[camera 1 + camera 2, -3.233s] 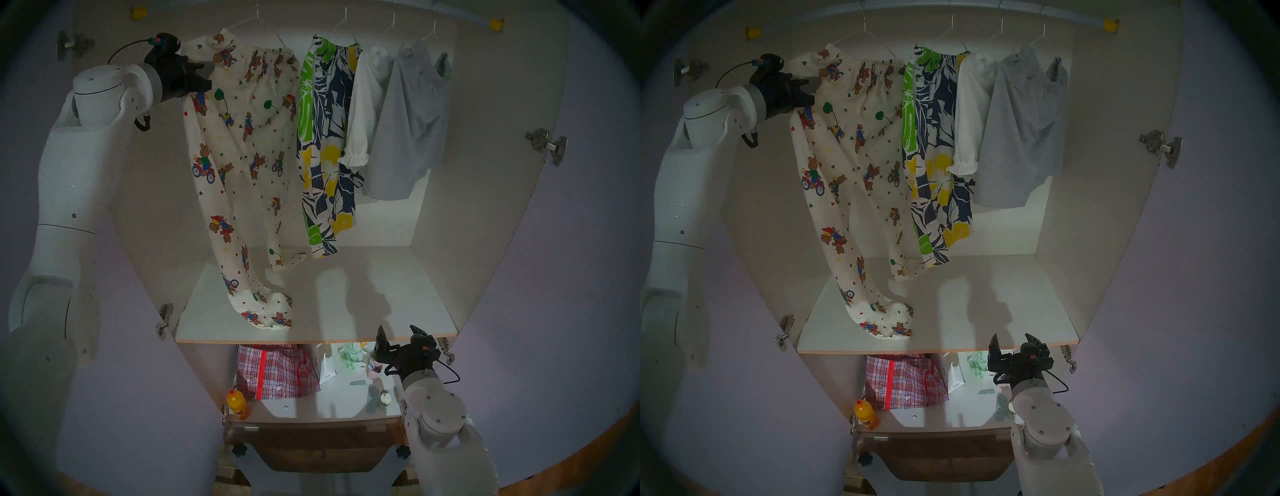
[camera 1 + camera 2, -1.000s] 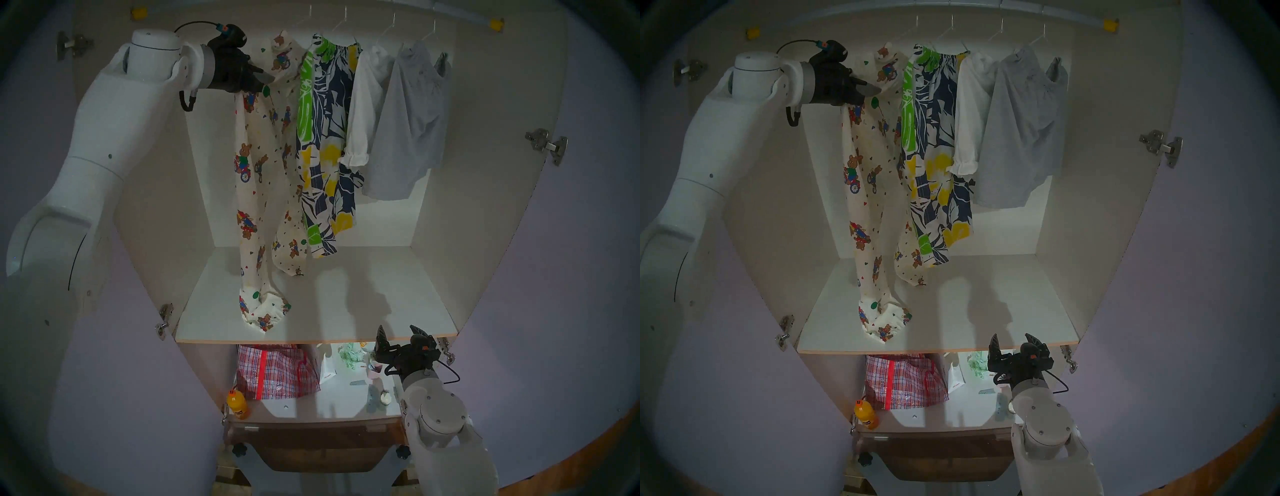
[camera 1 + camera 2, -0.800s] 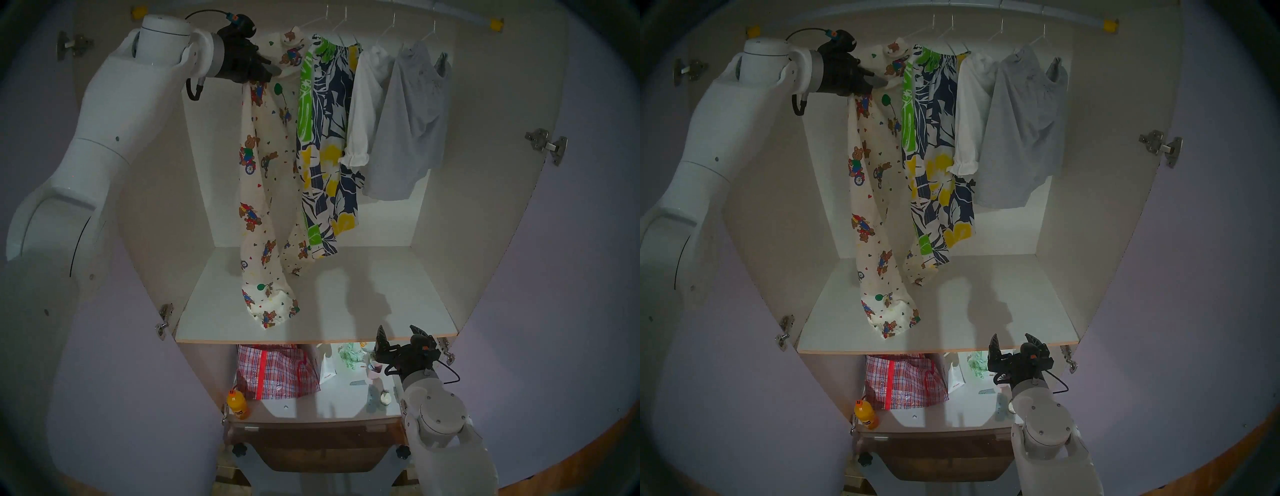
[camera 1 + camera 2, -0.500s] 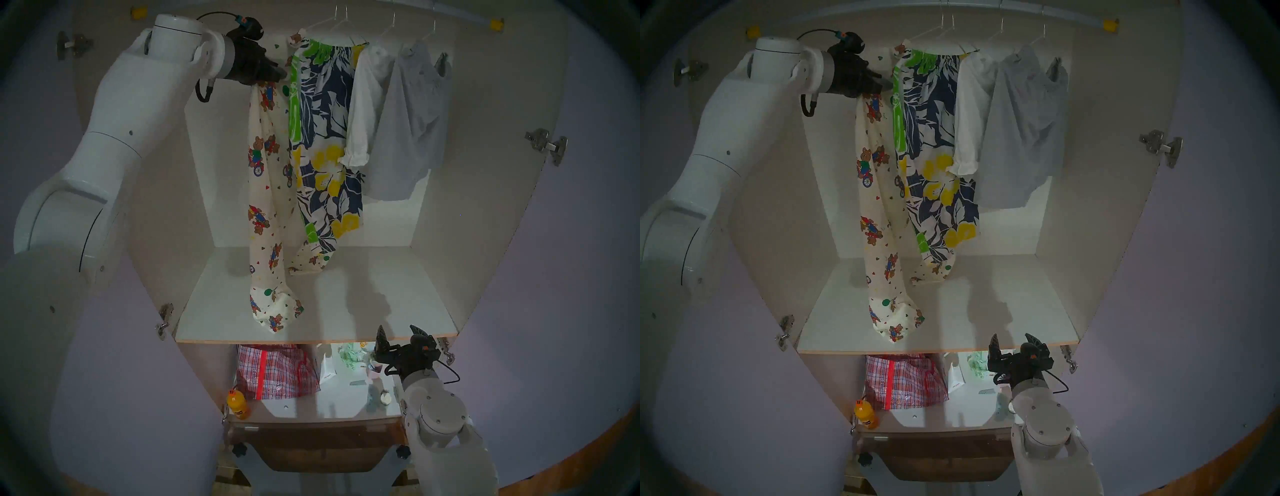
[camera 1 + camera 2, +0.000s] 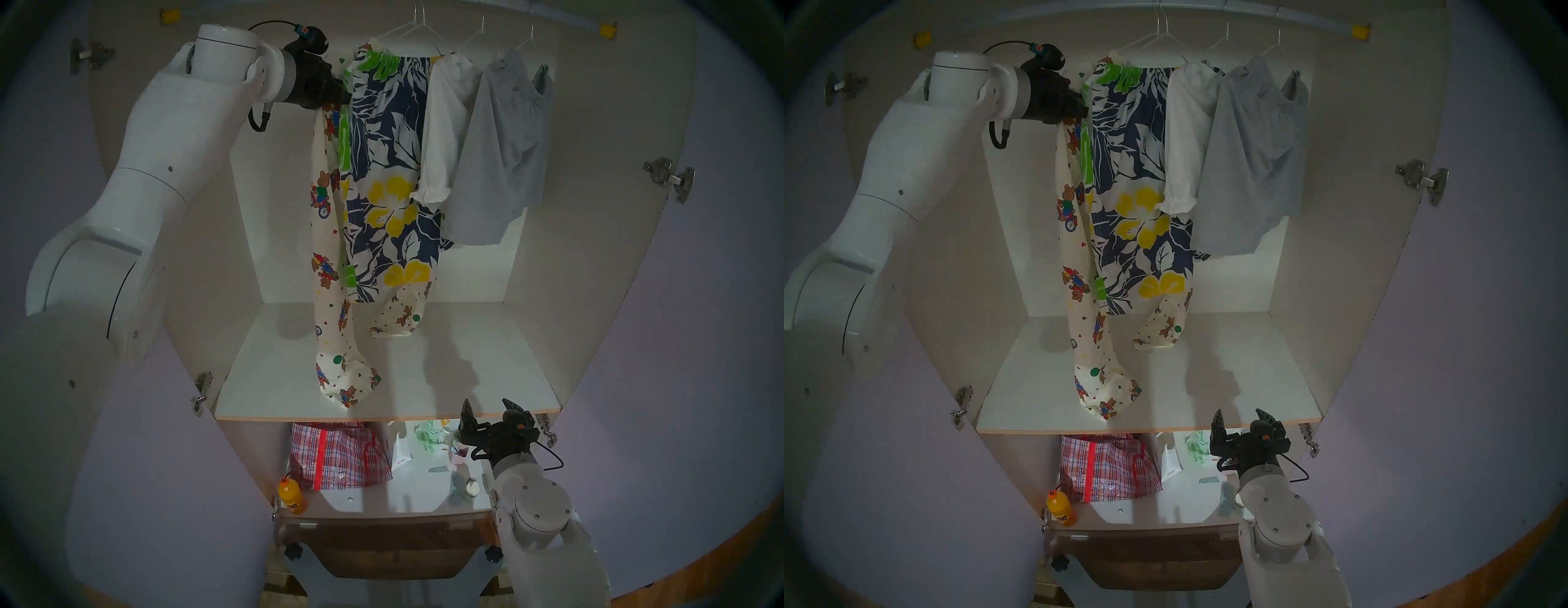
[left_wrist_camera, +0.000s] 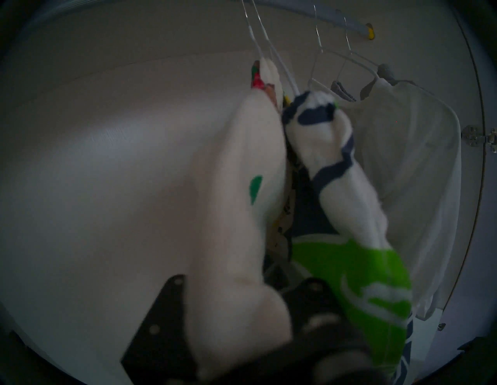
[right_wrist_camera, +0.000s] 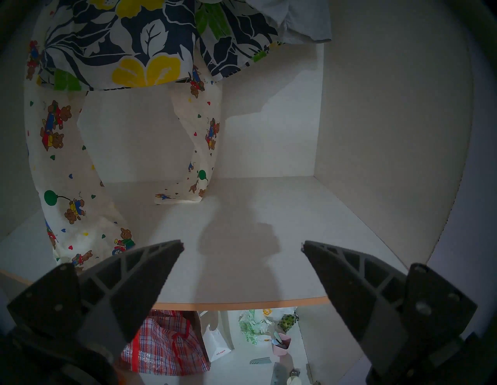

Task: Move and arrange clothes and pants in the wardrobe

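All four garments hang on the grey rail (image 5: pixel 564 19) in the wardrobe (image 5: pixel 594 170): teddy-bear pants (image 5: pixel 324 237) leftmost, pressed against the leaf-print pants (image 5: pixel 388 170), then the white shirt (image 5: pixel 441 127) and grey T-shirt (image 5: pixel 505 148). Left tool (image 5: pixel 339 91) sits at the bear pants' waistband; the left wrist view shows cream cloth (image 6: pixel 236 242) pinched between its fingers. Right tool (image 7: pixel 242 247) hangs spread and empty at the shelf (image 5: pixel 488 382) front edge. Judgement: hanging done, bunching nearly done; release and spacing remain. Only the left wrist view shows the two hanger hooks touching; the head views and the right wrist view show the far pant leg resting on the shelf.
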